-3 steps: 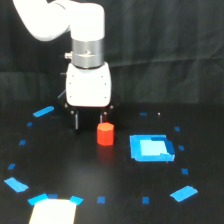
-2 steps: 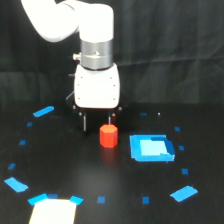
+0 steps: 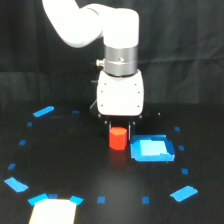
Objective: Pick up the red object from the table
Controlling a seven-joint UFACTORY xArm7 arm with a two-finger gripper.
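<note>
The arm has swung toward the exterior view's right, bringing the claw (image 3: 120,129) directly above the red object (image 3: 118,138), which sits on the counter (image 3: 75,165) just beside the blue square (image 3: 152,149). Its fingers straddle the block, apparently open, nothing gripped; closing looks imminent.

The table (image 3: 65,165) is black. On it lie small blue tape marks (image 3: 44,111) in a ring, a blue square patch (image 3: 152,149) right of centre, the red object (image 3: 118,138) just left of that patch, and a pale sheet (image 3: 51,212) at the near left edge.
</note>
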